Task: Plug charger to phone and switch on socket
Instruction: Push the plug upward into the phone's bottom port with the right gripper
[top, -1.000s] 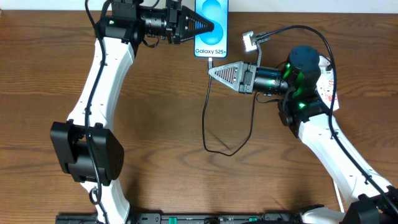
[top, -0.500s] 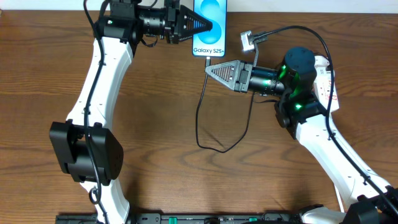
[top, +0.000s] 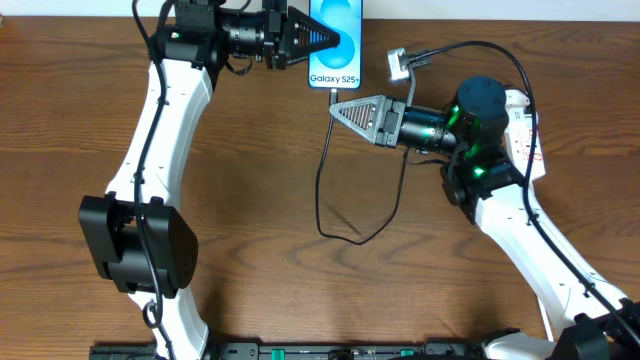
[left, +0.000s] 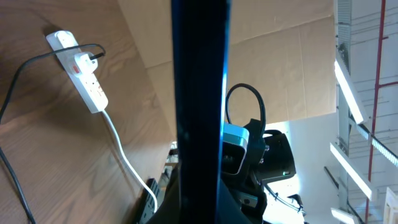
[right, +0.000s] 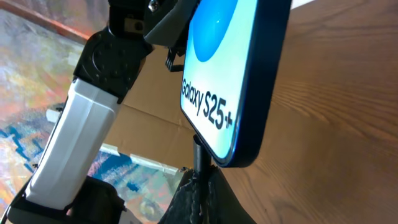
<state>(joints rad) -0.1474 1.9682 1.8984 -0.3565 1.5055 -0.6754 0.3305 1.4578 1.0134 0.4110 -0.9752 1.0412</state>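
The phone (top: 336, 68) is held off the table at the top centre, screen up, by my left gripper (top: 338, 42), which is shut on it. In the left wrist view the phone (left: 199, 93) shows edge-on as a dark bar. My right gripper (top: 336, 109) is shut on the charger connector (right: 199, 150), whose tip meets the phone's (right: 231, 74) bottom edge. The black charger cable (top: 320, 200) loops down over the table. The socket (left: 78, 61) is a white strip with red markings and the black cable plugged in; overhead the socket (top: 528, 140) is partly under my right arm.
The socket's white cord (left: 121, 149) runs across the wooden table (top: 250, 220). A cardboard wall (left: 273, 68) stands behind the table. Black arm cables (top: 480, 48) arc above my right wrist.
My right gripper has moved slightly left with the connector, which was already at the phone's bottom edge. The phone has shifted slightly left. The cable loop has followed to the left.
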